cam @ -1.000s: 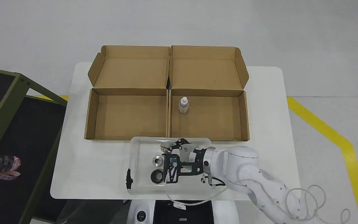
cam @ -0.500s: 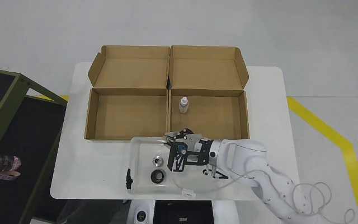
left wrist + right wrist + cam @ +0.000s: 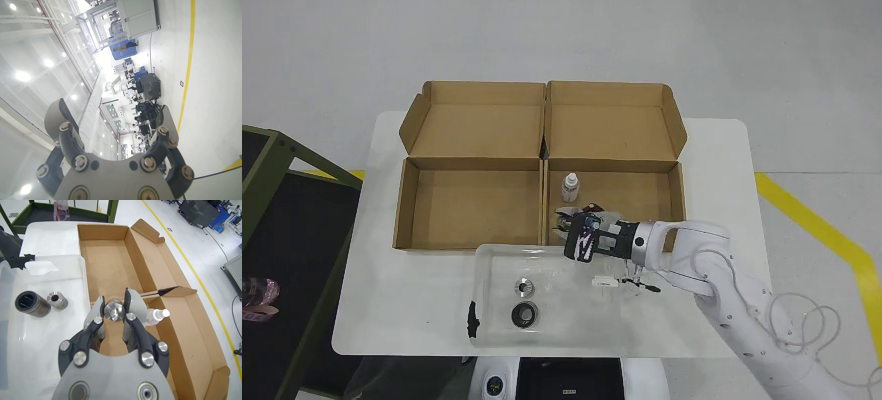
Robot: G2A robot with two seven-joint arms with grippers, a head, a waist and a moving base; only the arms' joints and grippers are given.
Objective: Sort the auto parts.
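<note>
left wrist view: left gripper (image 3: 111, 111) spread wide, nothing between its fingers; top view: open brown cardboard box (image 3: 470, 205) at left; nearer, clear plastic tray (image 3: 478, 285) holding a dark-ringed steel bearing (image 3: 525, 316) and small steel bushing (image 3: 525, 288); right gripper (image 3: 577, 240) clenched on a round silver metal part (image 3: 114, 313) over the second cardboard box's (image 3: 632, 205) near edge; white spray bottle (image 3: 570, 186) inside it

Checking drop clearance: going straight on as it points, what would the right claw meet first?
Holding the metal part, the right claw may meet or pass over the wall between the cardboard boxes, and likewise the left box just beyond; depth is unclear, so what it would meet first, if anything close, can't be told.
</note>
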